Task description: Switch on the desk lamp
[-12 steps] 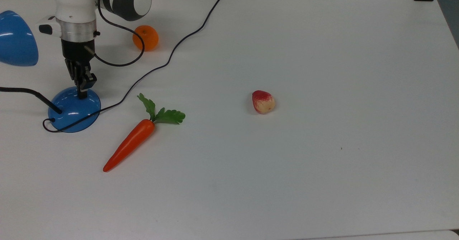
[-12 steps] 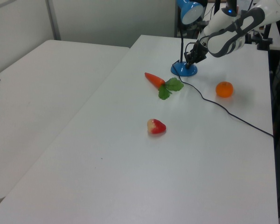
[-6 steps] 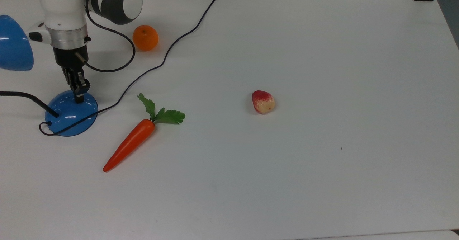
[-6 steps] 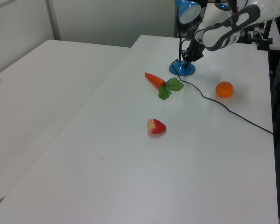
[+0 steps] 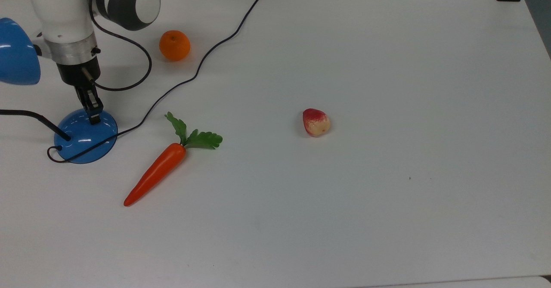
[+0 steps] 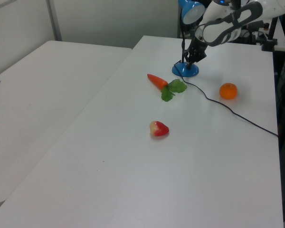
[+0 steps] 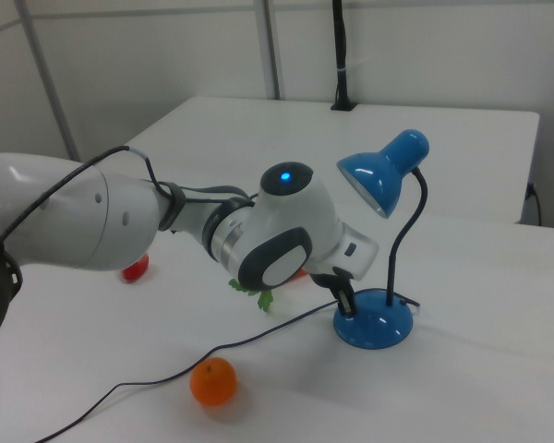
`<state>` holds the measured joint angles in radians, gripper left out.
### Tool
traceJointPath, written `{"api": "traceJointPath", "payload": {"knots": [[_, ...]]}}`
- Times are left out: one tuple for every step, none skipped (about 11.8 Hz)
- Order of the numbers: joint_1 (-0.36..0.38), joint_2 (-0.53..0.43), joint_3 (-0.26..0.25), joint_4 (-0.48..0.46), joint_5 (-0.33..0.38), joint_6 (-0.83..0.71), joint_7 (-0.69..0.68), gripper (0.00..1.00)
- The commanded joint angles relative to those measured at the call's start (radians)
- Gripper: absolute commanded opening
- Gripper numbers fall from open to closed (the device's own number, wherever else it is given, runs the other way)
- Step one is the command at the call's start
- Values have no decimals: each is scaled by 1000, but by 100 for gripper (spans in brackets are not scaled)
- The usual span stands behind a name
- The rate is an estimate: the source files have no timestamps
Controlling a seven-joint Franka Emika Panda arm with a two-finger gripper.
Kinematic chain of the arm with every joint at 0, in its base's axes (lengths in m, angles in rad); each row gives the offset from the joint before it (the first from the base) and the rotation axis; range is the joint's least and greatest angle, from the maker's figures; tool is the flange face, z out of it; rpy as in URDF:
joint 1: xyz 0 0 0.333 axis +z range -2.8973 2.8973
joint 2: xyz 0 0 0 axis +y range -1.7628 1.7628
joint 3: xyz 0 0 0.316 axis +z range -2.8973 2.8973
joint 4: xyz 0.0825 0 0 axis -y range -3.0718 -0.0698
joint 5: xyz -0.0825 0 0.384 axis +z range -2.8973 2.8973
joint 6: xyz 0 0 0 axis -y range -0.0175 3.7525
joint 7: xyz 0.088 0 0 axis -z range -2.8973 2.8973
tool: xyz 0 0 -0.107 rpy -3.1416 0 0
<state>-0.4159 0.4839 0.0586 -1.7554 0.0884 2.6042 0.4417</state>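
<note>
**Claw on the lamp base**

The claw [image 5: 94, 115], fingers pinched narrow, presses its tips on the desk lamp's [image 5: 85, 136] round blue base at the top view's far left. A carrot [image 5: 157, 171] lies beside it; an orange [image 5: 174, 45] sits behind.

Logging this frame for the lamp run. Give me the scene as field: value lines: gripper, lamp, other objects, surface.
gripper: fingers together, tip on the lamp base
lamp: blue, upright, shade not visibly lit
cord: black, runs across the table from the base
other objects: carrot, orange, strawberry
surface: white table
</note>
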Motion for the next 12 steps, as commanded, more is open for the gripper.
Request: {"api": "traceJointPath", "payload": {"knots": [[0, 93, 1, 53, 11, -73, 60, 0], [0, 93, 1, 53, 8, -76, 69, 0], [0, 93, 1, 54, 13, -78, 80, 0], [0, 93, 1, 65, 14, -76, 112, 0], [0, 94, -2, 77, 14, -76, 149, 0], [-1, 94, -3, 89, 16, -76, 161, 0], [-1, 93, -5, 91, 17, -78, 175, 0], [-3, 87, -6, 91, 17, -82, 173, 0], [-7, 76, -6, 91, 17, -111, 167, 0], [-9, 70, -6, 91, 17, -127, 166, 0], [-9, 67, -6, 91, 17, -134, 166, 0], [-9, 64, -6, 91, 17, -136, 164, 0]]}}
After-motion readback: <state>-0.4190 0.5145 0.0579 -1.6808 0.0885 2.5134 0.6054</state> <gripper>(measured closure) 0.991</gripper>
